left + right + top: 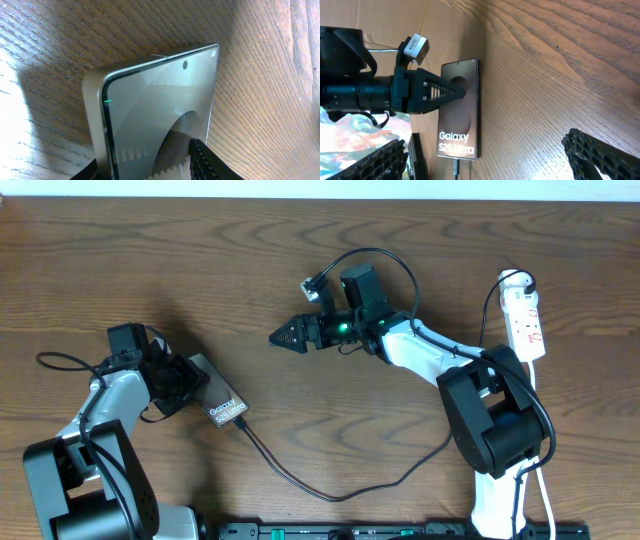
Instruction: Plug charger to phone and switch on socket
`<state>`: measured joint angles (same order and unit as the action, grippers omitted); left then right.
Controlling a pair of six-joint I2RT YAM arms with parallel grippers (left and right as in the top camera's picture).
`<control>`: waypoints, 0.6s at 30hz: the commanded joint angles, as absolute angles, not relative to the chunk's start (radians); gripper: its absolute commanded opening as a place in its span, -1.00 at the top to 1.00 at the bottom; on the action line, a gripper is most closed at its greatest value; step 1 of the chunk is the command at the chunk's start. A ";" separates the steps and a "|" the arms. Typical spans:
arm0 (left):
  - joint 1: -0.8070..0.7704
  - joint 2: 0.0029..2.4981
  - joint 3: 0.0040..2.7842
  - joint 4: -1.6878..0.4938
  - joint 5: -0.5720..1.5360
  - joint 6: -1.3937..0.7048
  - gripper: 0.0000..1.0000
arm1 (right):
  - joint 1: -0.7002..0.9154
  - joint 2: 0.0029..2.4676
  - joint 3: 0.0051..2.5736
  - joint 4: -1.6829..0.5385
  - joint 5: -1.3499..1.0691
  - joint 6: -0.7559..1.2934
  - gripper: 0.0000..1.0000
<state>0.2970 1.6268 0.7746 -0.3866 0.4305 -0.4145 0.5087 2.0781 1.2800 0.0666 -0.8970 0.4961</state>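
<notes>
Where the left claw [192, 383] is found: at the left of the desk [110, 260], part open over the phone [226, 406], near the end away from the lettering.
The phone: laid flat, lettered face up, left of centre. The long axis is set diagonally, from far-left to near-right, and the "Galaxy" end is pointed near-right, toward the desk's front edge.
The charger [330, 496]: its plug tip [456, 170] is seen at the phone's lettered end, in line with the long axis. Whether it is fully seated cannot be told. The black cable is looped along the front and carried right, toward the right arm's base.
The right claw [278, 337]: held over mid-desk, well apart from the phone and pointed left, with fingers spread wide and nothing gripped.
The socket [527, 320]: laid at the far right, long axis running near to far, with red marks on top and a white cord [545, 495] led toward the front.
The desk: dark brown wood, strongly grained.
The room: a pale strip [600, 188] is shown beyond the far edge.
</notes>
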 commanded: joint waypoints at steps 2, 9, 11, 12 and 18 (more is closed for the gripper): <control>0.295 1.647 0.756 -0.414 0.353 -0.398 0.12 | 0.506 2.049 1.295 0.063 -0.896 0.481 -0.98; 0.295 1.647 0.756 -0.414 0.353 -0.398 0.09 | 0.506 2.049 1.295 0.063 -0.896 0.481 -0.98; 0.295 1.647 0.756 -0.414 0.353 -0.398 0.09 | 0.506 2.049 1.295 0.063 -0.896 0.481 -0.99; 0.295 1.647 0.756 -0.414 0.353 -0.398 0.09 | 0.506 2.049 1.295 0.063 -0.896 0.481 -0.98; 0.296 1.644 0.756 -0.413 0.353 -0.398 0.08 | 0.506 2.049 1.295 0.063 -0.896 0.481 -0.99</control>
<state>0.2970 1.6211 0.7757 -0.3935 0.4271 -0.4141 0.5087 2.0781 1.2800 0.0662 -0.8967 0.4961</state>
